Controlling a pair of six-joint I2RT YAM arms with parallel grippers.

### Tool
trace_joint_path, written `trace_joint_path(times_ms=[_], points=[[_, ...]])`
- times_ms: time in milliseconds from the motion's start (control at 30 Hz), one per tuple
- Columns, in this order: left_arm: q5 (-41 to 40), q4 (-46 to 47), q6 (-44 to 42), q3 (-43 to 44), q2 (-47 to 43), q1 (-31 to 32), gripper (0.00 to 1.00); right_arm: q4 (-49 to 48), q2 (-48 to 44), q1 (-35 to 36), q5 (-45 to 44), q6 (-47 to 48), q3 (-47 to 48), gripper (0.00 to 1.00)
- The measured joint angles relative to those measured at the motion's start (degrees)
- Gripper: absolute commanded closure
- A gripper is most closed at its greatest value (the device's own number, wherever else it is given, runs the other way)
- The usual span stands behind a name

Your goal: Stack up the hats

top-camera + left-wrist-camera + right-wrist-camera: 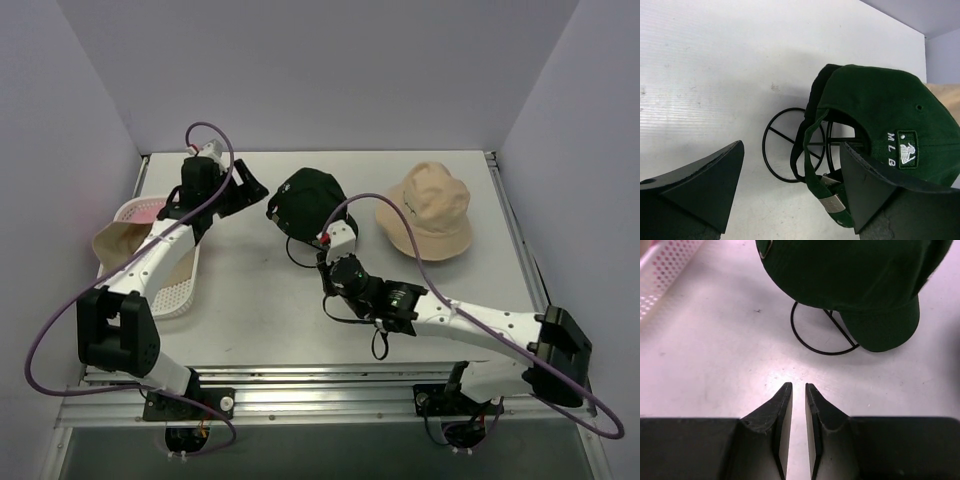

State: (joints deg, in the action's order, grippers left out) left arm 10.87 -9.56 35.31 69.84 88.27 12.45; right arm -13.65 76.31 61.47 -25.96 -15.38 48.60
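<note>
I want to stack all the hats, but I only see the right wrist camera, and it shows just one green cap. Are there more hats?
Observer: Yes. A beige bucket hat lies to the right of the green cap.
Operator: What's in the white basket?
Observer: Another beige hat drapes over the left rim of the basket.
Operator: Where's the other hand?
Observer: The left gripper is wide open, next to the green cap's back strap.
</note>
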Motion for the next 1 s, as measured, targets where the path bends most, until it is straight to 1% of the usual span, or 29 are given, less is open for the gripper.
trace_joint_path(times_ms=[200, 300, 367, 500, 567, 733, 800, 1000], points=[[-6.1, -7.9, 0.0, 3.0, -3.5, -0.5, 0.12, 6.8, -13.6, 0.1, 3.7, -1.4, -0.2, 0.85], [-8.9, -11.9, -0.1, 4.2, -7.4, -2.2, 0.12, 9.0, -19.7, 0.1, 4.9, -1.2, -0.2, 0.85], [-10.8, -15.0, -0.7, 6.3, -9.6, -4.1, 0.11, 10.1, -22.1, 0.1, 5.3, -1.0, -0.2, 0.85], [-15.1, -20.0, -3.3, 11.1, -10.8, -7.5, 0.11, 12.3, -24.9, 0.1, 5.4, -0.4, -0.2, 0.85], [-16.5, -21.8, -4.6, 11.4, -10.8, -9.0, 0.12, 12.9, -26.2, 0.1, 5.4, -0.1, -0.3, 0.85], [-18.4, -27.0, -7.9, 9.6, -10.4, -14.3, 0.12, 13.5, -30.6, 0.1, 5.3, 0.5, -1.1, 0.85], [-18.7, -28.3, -9.3, 8.7, -10.1, -15.8, 0.14, 13.4, -32.3, 0.1, 5.2, 0.6, -1.7, 0.85], [-16.8, -27.5, -12.4, 6.0, -8.3, -16.6, 0.16, 13.4, -33.5, 0.1, 5.2, 0.9, -3.4, 0.85]])
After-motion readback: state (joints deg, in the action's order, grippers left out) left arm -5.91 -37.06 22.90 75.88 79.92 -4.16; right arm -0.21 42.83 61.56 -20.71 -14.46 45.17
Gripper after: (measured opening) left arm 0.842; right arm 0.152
